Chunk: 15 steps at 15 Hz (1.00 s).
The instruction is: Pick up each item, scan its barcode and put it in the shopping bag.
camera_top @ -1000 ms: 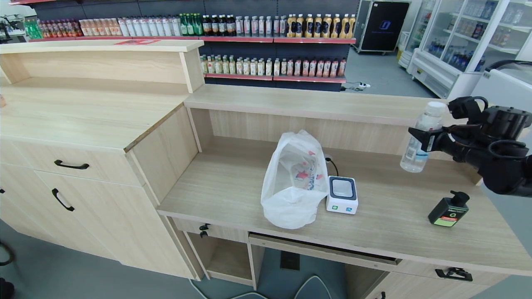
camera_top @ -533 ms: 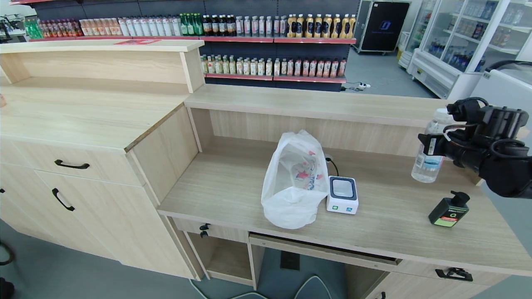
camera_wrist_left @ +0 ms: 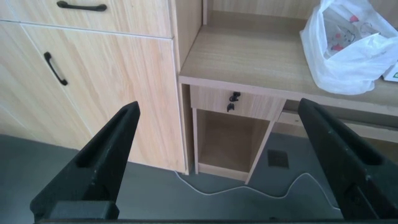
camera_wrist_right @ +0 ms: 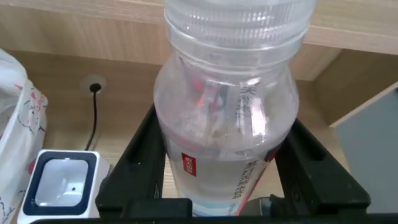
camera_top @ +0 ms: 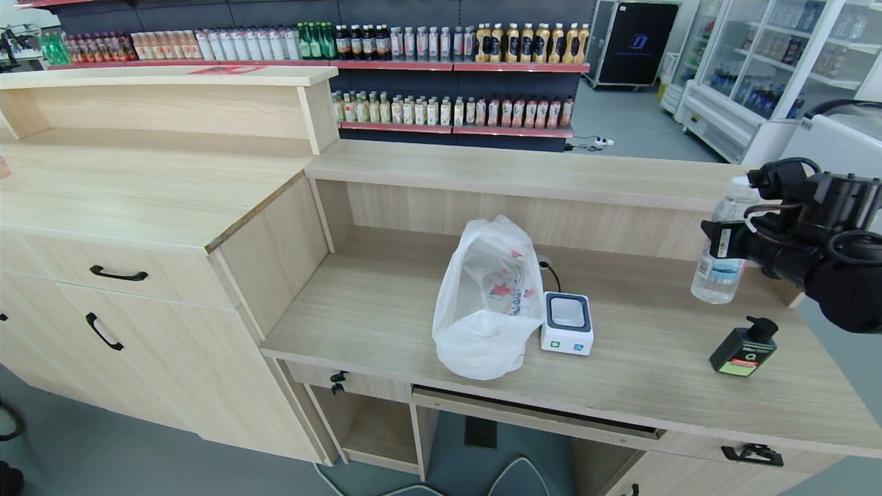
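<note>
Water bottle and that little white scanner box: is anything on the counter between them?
No. In the head view the counter between the water bottle and the scanner is bare wood.

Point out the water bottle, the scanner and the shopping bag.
water bottle (camera_top: 716, 284): head view, lower body near the base
scanner (camera_top: 568, 315): head view, top scan window
shopping bag (camera_top: 481, 327): head view, front of the white plastic

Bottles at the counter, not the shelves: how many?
2: clear bottle held by the right gripper; dark pump bottle standing on the counter. The bag may hide more.
</note>
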### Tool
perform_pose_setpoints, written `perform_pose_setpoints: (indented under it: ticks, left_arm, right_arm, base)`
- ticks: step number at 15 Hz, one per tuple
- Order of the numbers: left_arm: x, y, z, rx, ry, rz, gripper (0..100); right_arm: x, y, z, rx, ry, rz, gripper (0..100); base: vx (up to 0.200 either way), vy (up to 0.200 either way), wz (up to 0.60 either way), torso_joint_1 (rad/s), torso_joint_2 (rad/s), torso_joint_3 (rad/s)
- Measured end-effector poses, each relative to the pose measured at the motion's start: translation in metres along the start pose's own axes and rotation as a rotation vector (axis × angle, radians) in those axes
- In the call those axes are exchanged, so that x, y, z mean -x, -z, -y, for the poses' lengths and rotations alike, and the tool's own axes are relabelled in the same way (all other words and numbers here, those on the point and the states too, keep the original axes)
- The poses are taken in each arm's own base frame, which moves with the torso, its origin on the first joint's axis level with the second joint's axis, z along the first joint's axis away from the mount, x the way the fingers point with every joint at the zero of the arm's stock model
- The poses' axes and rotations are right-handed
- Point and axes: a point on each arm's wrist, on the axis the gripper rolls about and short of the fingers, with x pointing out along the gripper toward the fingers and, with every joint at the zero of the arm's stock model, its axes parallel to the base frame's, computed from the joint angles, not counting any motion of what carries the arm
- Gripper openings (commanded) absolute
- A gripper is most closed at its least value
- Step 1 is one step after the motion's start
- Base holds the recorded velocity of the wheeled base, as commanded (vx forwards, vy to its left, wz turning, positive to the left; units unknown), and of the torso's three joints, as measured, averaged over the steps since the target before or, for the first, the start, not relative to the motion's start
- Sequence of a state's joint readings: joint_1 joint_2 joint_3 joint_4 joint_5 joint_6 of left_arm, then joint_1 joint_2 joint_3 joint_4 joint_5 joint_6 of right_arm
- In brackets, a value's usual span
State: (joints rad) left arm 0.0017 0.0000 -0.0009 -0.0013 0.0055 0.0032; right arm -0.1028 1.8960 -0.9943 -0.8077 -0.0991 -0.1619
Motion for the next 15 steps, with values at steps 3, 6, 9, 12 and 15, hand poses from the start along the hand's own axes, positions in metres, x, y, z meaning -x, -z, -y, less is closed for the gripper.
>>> perform_pose_setpoints:
  ticks: [3, 6, 9, 12, 15]
  left_arm:
    - [0.0, 0.0, 0.0, 0.0, 0.001, 0.0, 100]
    - [0.0, 0.0, 0.0, 0.0, 0.0, 0.0, 100]
    - [0.0, 0.0, 0.0, 0.0, 0.0, 0.0, 100]
    - [0.0, 0.0, 0.0, 0.0, 0.0, 0.0, 100]
    - [0.0, 0.0, 0.0, 0.0, 0.0, 0.0, 100]
  right_arm:
    - [0.002, -0.005, -0.008, 0.0, -0.016, 0.038, 0]
    - [0.002, -0.007, -0.018, 0.005, -0.046, 0.05, 0]
    - [0.0, -0.009, -0.023, -0.022, -0.103, 0.091, 0]
    - [-0.007, 0.001, -0.036, -0.111, -0.149, 0.073, 0]
    - [-0.021, 0.019, -0.049, -0.147, -0.166, 0.031, 0]
  base:
    - [0.0, 0.0, 0.6, 0.001, 0.01, 0.002]
    - [0.0, 0.0, 0.6, 0.005, 0.01, 0.004]
    - [0.0, 0.0, 0.0, 0.0, 0.0, 0.0]
    - [0.0, 0.0, 0.0, 0.0, 0.0, 0.0]
    - [0.0, 0.0, 0.0, 0.0, 0.0, 0.0]
